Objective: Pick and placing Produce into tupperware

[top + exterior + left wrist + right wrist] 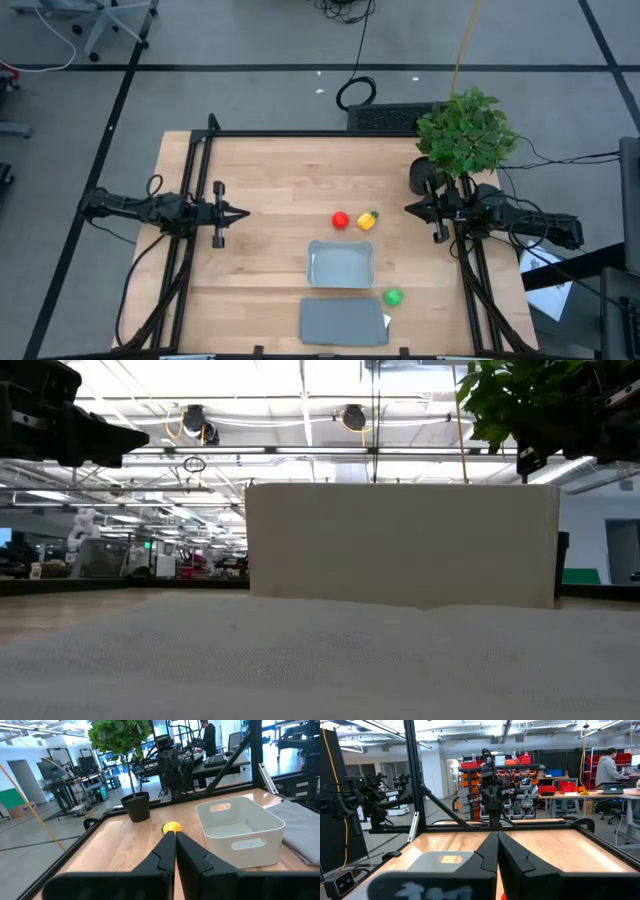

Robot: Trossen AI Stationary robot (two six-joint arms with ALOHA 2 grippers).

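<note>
One cloth (344, 321), one tupperware (341, 264), three produce (340, 220)

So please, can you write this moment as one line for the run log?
left pincer: shut, empty | right pincer: shut, empty | opaque grey-blue rectangular plastic container: empty | red, yellow, green toy produce: on table

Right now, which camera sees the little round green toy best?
The high view: the small round green toy lies in plain sight on the wooden table, beside the folded grey cloth. The low view and both wrist views do not show it.
</note>
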